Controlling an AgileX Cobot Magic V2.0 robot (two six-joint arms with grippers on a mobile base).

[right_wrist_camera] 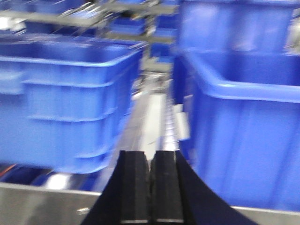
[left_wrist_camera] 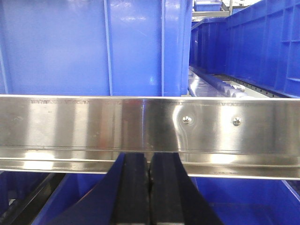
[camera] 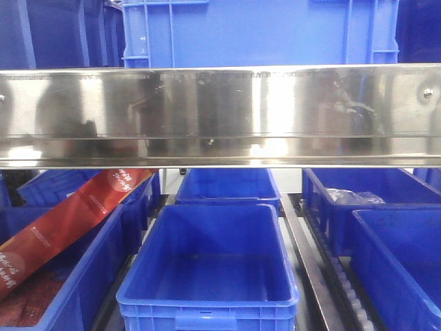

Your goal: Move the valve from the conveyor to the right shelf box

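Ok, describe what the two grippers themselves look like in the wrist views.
Both look alike. The left gripper has two matte black, flat, rectangular fingers side by side, flaring at the base into broad black wedge-shaped mounts. The right gripper has the same black paired fingers and flared base, though its view is blurred. No cables, markings or labels show on either.

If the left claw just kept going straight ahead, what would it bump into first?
Most likely the shiny steel rail running across right in front of the left gripper, whose jaws are shut. Behind the rail stands a blue crate, though depth is hard to judge.
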